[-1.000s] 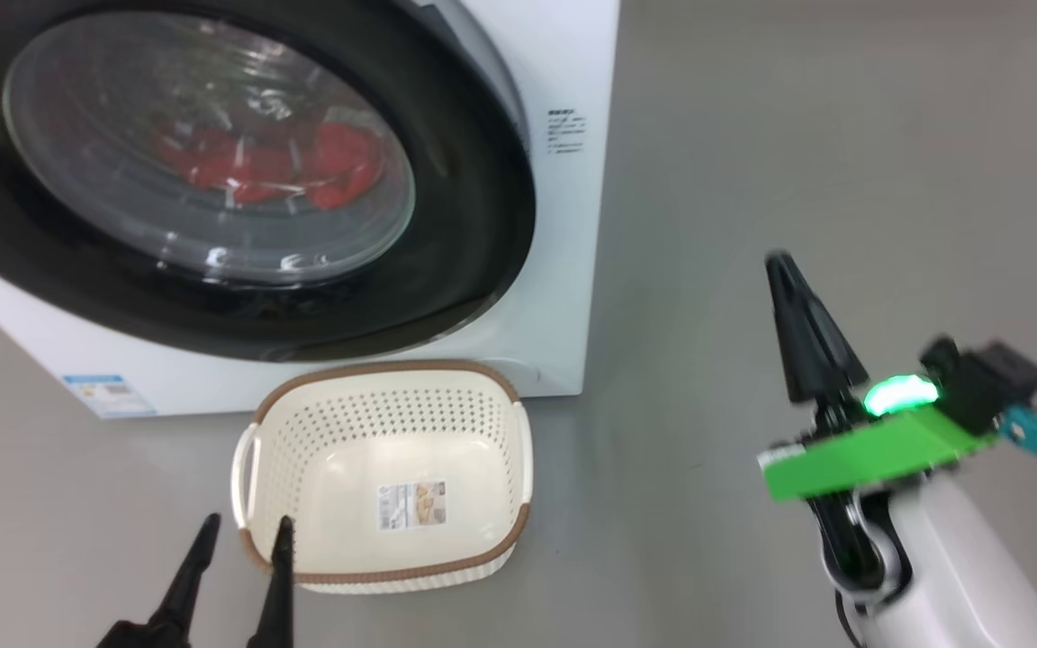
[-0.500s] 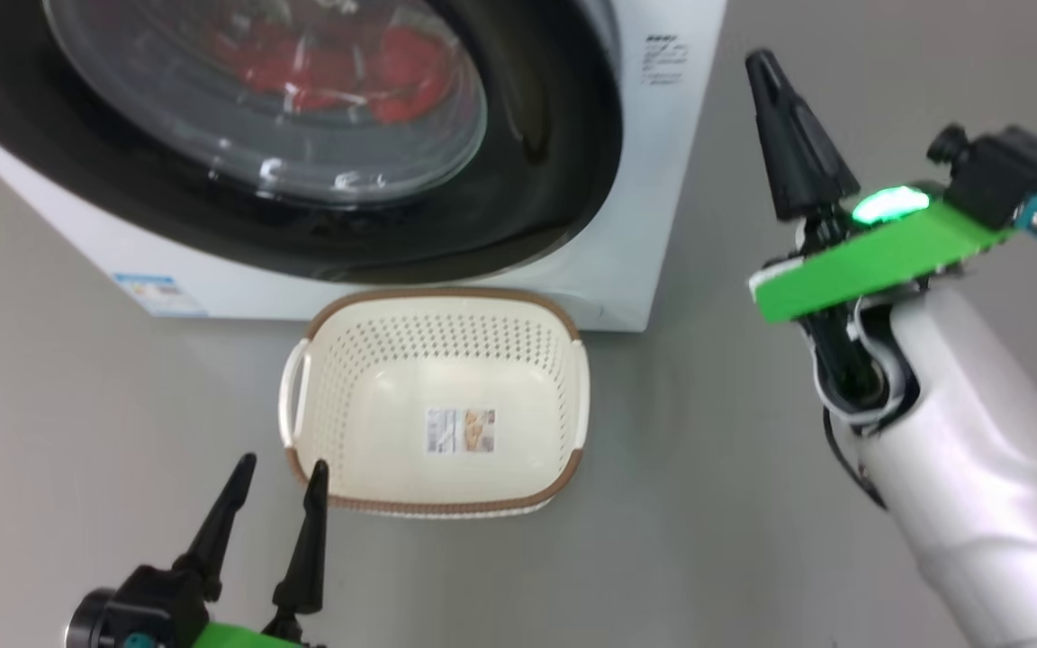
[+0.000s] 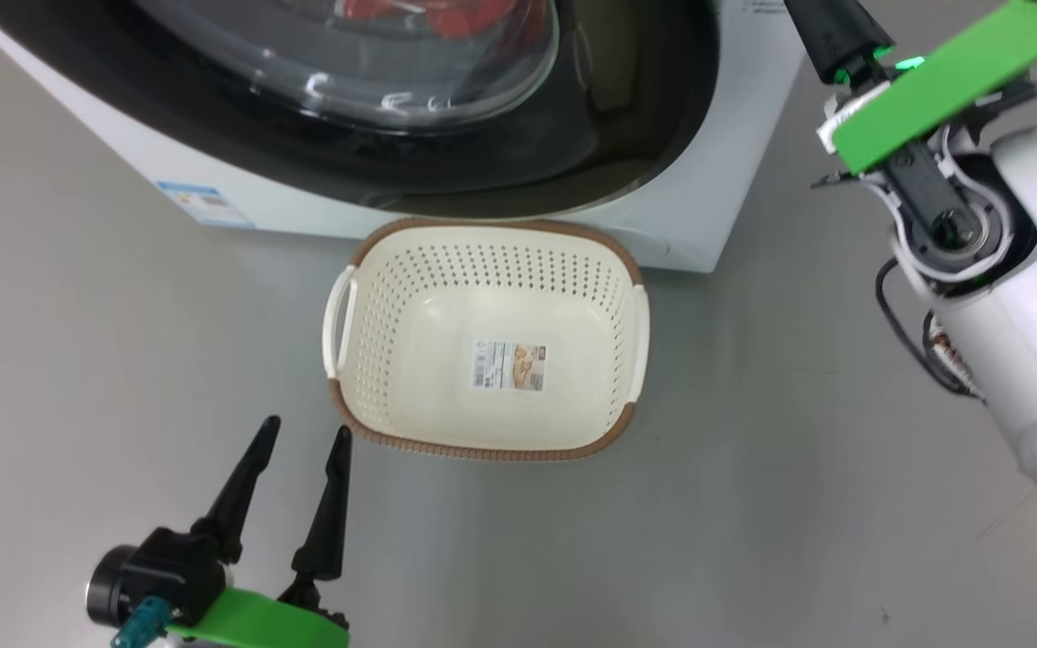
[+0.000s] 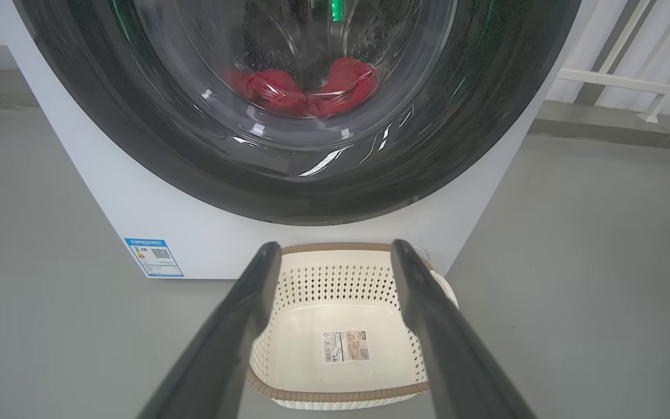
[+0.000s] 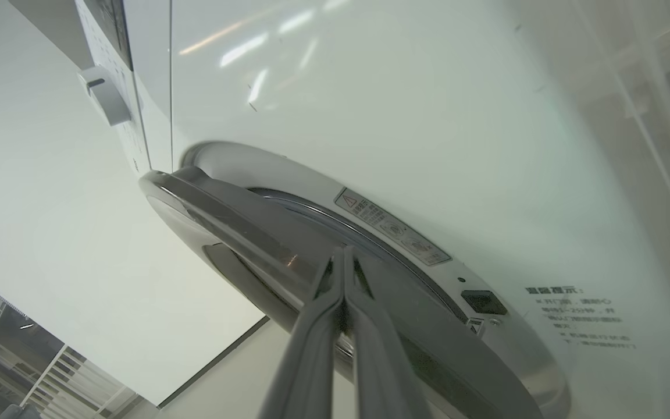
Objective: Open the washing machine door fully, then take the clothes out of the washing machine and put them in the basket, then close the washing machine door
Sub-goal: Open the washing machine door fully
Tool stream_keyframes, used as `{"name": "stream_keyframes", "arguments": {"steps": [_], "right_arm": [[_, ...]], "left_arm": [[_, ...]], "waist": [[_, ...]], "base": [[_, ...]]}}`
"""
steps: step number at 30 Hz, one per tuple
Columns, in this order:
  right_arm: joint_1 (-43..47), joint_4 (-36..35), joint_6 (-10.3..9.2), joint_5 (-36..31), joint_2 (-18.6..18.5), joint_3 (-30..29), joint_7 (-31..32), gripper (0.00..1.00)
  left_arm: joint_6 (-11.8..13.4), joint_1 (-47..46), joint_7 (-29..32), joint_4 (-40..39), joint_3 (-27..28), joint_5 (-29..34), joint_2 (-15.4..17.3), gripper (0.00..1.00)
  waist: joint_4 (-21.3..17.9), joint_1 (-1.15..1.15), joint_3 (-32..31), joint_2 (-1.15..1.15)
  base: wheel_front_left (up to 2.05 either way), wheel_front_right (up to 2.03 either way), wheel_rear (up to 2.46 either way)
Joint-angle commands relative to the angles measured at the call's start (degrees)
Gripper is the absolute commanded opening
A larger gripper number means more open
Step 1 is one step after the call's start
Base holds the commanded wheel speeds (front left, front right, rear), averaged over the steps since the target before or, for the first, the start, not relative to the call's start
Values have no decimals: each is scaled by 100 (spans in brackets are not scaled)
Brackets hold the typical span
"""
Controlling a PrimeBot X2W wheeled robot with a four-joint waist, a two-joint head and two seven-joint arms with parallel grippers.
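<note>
Evidently an early stage: the washing machine door appears only slightly ajar, its edge lifted a little off the white front of the washing machine, so full opening, unloading and closing all remain. The clothes lie behind the door's glass, low in the drum. None has reached the basket, which sits on the floor just below the door and holds only a paper label. Right gripper: fingers pressed together, holding nothing, tips at the narrow gap behind the door's rim; contact with the rim cannot be told. Left gripper: fingers spread, empty, low and well apart from the door, farther from it than the basket.
</note>
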Motion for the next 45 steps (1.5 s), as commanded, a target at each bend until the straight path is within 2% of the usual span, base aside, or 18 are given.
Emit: {"name": "stream_keyframes", "arguments": {"steps": [1, 11, 22, 45], "right_arm": [[-114, -110, 3, 99, 24, 66, 92, 0], [-818, 451, 3, 1118, -79, 95, 1302, 0], [-1300, 1258, 3, 1680, 160, 155, 2491, 0], [-143, 509, 3, 1804, 339, 316, 3264, 0]], "left_arm": [[-31, -166, -70, -97, 159, -66, 118, 100], [-31, -401, -70, -47, 28, -208, 78, 100], [-31, -550, -70, 0, 34, -289, 57, 100], [-31, -307, -70, 32, 141, -140, 18, 100]], "waist": [[120, 0, 156, 0], [269, 0, 531, 0], [338, 0, 641, 0], [155, 0, -16, 0]], "base": [[0, 0, 0], [0, 0, 0], [0, 0, 0], [0, 0, 0]]}}
